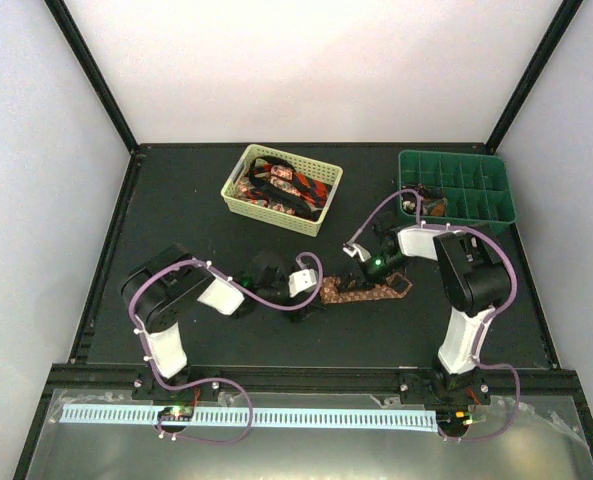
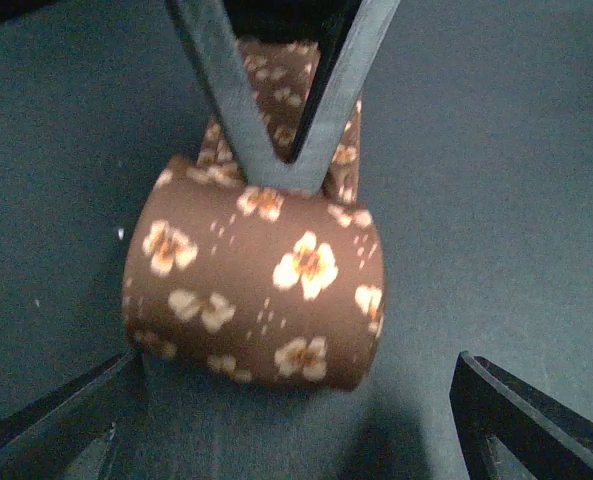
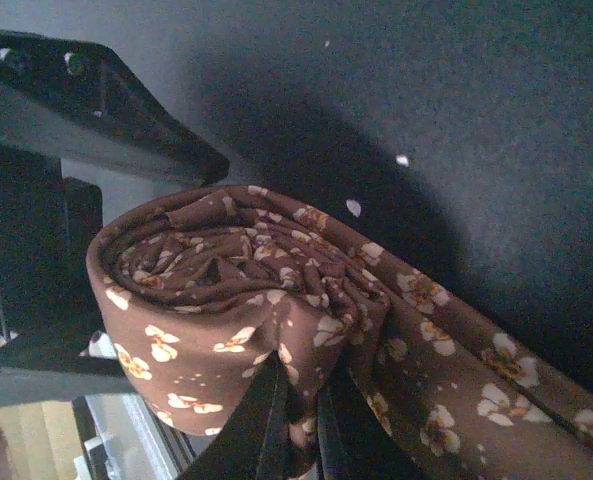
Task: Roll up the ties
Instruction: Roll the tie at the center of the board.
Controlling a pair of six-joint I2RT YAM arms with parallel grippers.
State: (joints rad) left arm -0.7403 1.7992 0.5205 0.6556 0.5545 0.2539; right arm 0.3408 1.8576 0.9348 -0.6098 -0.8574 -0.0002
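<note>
The left arm (image 1: 166,300) rises from its base at the near edge, bends at the elbow and then reaches low across the worktop (image 1: 186,200) toward the middle. The left pincer (image 2: 296,415) is wide open. Its two fingers stand at each side of the rolled end, and they hold nothing.

The right arm (image 1: 471,285) stands more upright, and its wrist turns to the left and downward. The right pincer (image 3: 301,400) is closed, and its tips pinch a fold of the fabric just beside the roll. In the left wrist view these closed fingers make a dark V shape directly behind the roll.

There is one brown tie (image 1: 368,292) with light flowers, and it lies on the worktop between the two arms. One end of it is wound into a short thick roll (image 2: 251,300) which rests on the worktop. The other part lies flat toward the right arm.

There is one pale yellow basket (image 1: 266,213) at the back of the worktop. It holds red-and-black ties (image 1: 294,186) which are tangled together, so I cannot tell how many. One green divided tray (image 1: 456,222) stands at the back right. A small brownish thing is in one of its compartments on the left side, but it is too small to identify.
</note>
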